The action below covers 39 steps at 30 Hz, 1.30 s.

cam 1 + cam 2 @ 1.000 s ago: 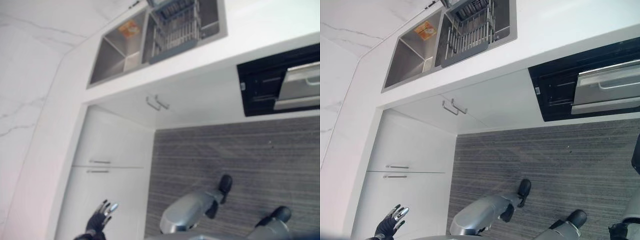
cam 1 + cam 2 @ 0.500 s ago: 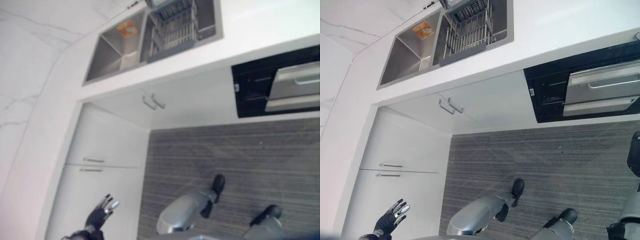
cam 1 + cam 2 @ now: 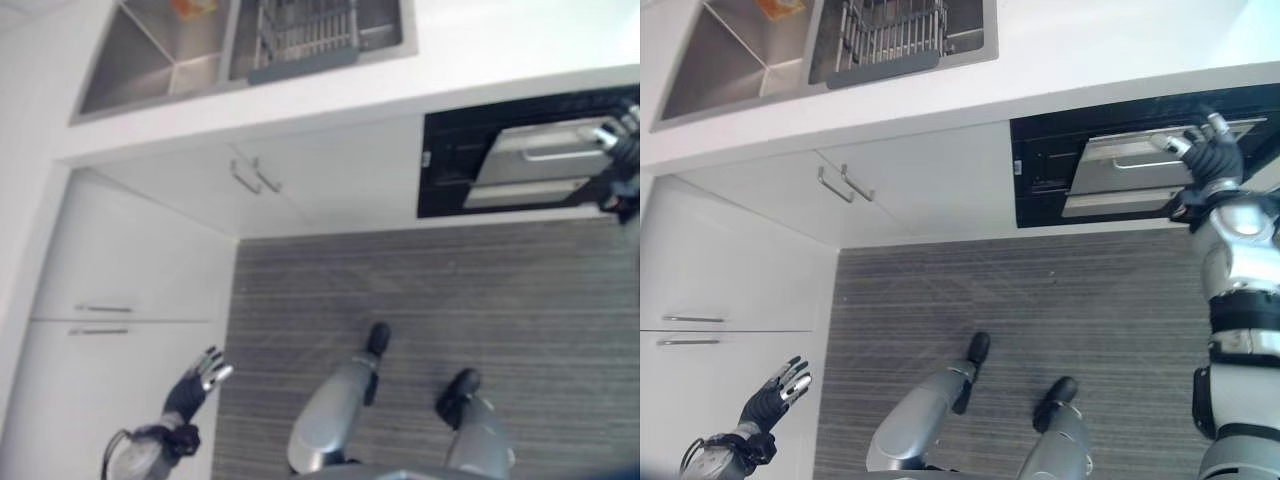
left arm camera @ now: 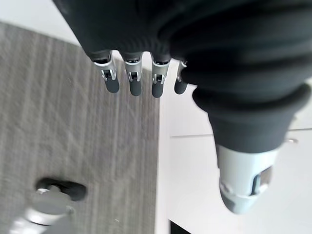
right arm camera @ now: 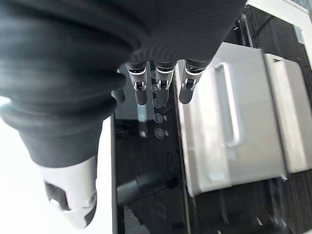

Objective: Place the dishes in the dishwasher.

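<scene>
white counter [image 3: 1090, 45] | sink [image 3: 710, 70] set in, holding dish rack [image 3: 890, 40] | grey floor [image 3: 1040, 300]

White countertop [image 3: 1110, 45] carrying a twin stainless sink [image 3: 700, 75] — one basin holds a wire rack [image 3: 890, 35], the other an orange item [image 3: 780, 8] at the frame's edge. Below — white cabinet doors [image 3: 930, 180] with bar handles [image 3: 845, 184]. Grey striped floor [image 3: 1040, 300] runs alongside the cabinets.
</scene>
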### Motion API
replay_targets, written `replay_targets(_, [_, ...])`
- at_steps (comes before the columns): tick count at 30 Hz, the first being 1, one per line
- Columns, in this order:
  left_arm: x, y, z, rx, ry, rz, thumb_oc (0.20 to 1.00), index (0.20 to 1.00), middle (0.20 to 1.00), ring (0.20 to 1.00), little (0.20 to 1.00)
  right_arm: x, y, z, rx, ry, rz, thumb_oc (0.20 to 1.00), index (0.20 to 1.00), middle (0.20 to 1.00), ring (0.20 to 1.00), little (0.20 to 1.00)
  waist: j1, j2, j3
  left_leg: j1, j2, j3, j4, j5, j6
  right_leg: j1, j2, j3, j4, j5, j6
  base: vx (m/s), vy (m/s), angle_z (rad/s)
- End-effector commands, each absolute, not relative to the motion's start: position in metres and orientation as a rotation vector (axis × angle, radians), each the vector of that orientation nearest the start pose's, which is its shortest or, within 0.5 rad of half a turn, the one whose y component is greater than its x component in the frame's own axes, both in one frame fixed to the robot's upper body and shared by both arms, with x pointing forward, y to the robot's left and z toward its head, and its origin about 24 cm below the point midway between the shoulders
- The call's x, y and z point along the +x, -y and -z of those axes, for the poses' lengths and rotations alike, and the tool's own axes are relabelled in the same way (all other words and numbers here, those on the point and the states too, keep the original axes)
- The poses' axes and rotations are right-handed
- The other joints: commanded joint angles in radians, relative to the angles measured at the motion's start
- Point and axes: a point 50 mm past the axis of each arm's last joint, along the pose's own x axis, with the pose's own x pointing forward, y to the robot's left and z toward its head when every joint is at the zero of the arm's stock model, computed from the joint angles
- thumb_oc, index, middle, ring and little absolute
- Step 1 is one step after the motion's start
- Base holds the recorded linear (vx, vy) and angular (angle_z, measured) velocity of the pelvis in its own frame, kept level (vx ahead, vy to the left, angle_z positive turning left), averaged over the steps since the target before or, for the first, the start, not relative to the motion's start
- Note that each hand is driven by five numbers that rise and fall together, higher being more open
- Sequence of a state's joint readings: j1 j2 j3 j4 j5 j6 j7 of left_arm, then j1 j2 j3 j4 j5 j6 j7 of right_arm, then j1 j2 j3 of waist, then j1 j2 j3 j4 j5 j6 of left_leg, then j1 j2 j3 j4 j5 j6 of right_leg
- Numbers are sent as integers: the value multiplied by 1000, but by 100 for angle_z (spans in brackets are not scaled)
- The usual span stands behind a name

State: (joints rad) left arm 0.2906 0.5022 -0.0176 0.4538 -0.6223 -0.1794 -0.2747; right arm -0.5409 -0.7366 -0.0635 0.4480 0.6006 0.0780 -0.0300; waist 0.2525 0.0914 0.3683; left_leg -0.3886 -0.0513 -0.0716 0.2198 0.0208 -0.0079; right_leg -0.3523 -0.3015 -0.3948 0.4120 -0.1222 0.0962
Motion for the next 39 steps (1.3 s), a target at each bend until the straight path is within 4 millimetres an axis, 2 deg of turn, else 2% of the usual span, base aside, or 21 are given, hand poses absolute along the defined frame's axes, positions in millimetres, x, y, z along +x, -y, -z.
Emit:
replay_targets(1, [146,-302,45,-158,-398,-135,1000,1000,1000,1000,1000,333,325,-187,-59,178,287,1000,1000,1000,1000,1000,17,17,-27,16,28,67,80,-69,-23,95,-13,68,-112,141,84,40,14,-13])
replay_targets(2, [154,-297,41,-157,-383,-117,1000,1000,1000,1000,1000,330,317,-163,-19,135,266,1000,1000,1000,1000,1000,12,0,-29,26,28,66,80,-74,-18,105,-9,71,-112,142,81,46,21,-6])
replay_targets(3, [156,-295,41,-159,-380,-109,1000,1000,1000,1000,1000,328,315,-157,-16,124,263,1000,1000,1000,1000,1000,10,-4,-30,29,28,66,80,-76,-17,109,-9,72,-112,143,81,124,117,-11])
replay_targets(4, [167,-284,40,-172,-375,-75,1000,1000,1000,1000,1000,314,297,-101,8,6,238,1000,1000,1000,1000,1000,-7,-43,-50,63,34,70,80,-90,-4,142,0,80,-112,150,80,138,164,-10])
replay_targets(5, [168,-280,45,-141,-396,-71,1000,1000,1000,1000,1000,308,290,-79,27,-50,229,1000,1000,1000,1000,1000,-18,-59,-68,79,32,69,80,-96,0,155,6,88,-112,153,79,152,167,-6])
replay_targets(7, [167,-278,52,-144,-423,-67,1000,1000,1000,1000,1000,299,284,-57,36,-115,203,1000,1000,1000,1000,1000,-28,-75,-89,100,33,68,80,-102,4,169,13,95,-112,156,78,109,115,-13])
replay_targets(8, [164,-274,58,-143,-450,-46,1000,1000,1000,1000,1000,290,280,-37,55,-174,197,1000,1000,1000,1000,1000,-38,-90,-111,121,33,67,80,-108,10,186,20,99,-112,158,75,149,129,-38])
replay_targets(10, [158,-270,68,-116,-500,-33,1000,1000,1000,1000,1000,270,270,-3,69,-280,151,1000,1000,1000,1000,1000,-60,-111,-144,162,29,49,80,-119,29,242,57,123,-112,202,65,141,98,-29])
replay_targets(14, [154,-272,77,-84,-542,3,1000,1000,1000,1000,1000,242,259,35,86,-405,84,1000,1000,1000,1000,1000,-110,-124,-170,205,16,27,80,-123,41,261,120,199,-112,211,56,35,30,-1])
replay_targets(17, [157,-274,85,-89,-596,20,1000,1000,1000,1000,1000,221,257,61,82,-509,55,1000,1000,1000,1000,1000,-156,-135,-207,224,-10,-2,80,-133,47,220,197,283,-112,162,44,4,-55,33])
replay_targets(19, [159,-269,94,-92,-646,45,1000,1000,1000,1000,1000,205,256,80,75,-604,38,1000,1000,1000,1000,1000,-178,-138,-238,241,-24,-16,80,-146,45,222,249,325,-112,107,14,-4,-132,64])
replay_targets(21, [155,-266,101,-117,-676,37,1000,1000,1000,1000,1000,195,256,90,68,-653,18,1000,1000,1000,1000,1000,-180,-140,-252,254,-23,-11,80,-149,38,234,253,320,-112,87,3,-26,-121,68])
replay_targets(25, [139,-265,114,-170,-729,-9,1000,1000,1000,1000,1000,178,253,105,44,-752,-9,1000,1000,1000,1000,1000,-174,-144,-268,274,11,23,80,-137,6,263,253,288,-112,55,-13,-33,-113,20])
replay_targets(28, [140,-262,117,-174,-746,-1,1000,1000,1000,1000,1000,171,253,111,14,-797,-19,1000,1000,1000,1000,1000,-170,-143,-265,275,32,49,80,-116,-11,274,249,276,-112,50,-15,-63,-79,27])
replay_targets(29, [142,-261,117,-182,-749,-1,1000,1000,1000,1000,1000,168,253,113,1,-811,-22,1000,1000,1000,1000,1000,-173,-145,-266,281,43,79,80,-113,-15,277,241,264,-112,45,-15,-105,-48,35])
replay_targets(31, [149,-255,118,-206,-754,16,1000,1000,1000,1000,1000,161,255,118,18,-841,8,1000,1000,1000,1000,1000,-188,-149,-269,300,71,180,80,-107,-27,281,222,240,-112,41,-16,-119,-8,55])
replay_targets(33, [155,-247,119,-220,-752,36,1000,1000,1000,1000,1000,159,254,122,37,-866,25,1000,1000,1000,1000,1000,-202,-146,-277,300,93,223,80,-120,-32,284,214,218,-112,38,-13,-129,46,81])
replay_targets(35, [155,-240,122,-227,-761,47,1000,1000,1000,1000,1000,153,252,127,39,-887,31,1000,1000,1000,1000,1000,-215,-134,-294,294,103,229,80,-135,-28,282,215,203,-112,34,-14,-84,74,59])
replay_targets(39, [149,-236,128,-262,-776,14,1000,1000,1000,1000,1000,144,245,135,57,-931,23,1000,1000,1000,1000,1000,-230,-123,-328,296,81,192,80,-158,-17,279,226,219,-112,32,-12,-23,81,18])
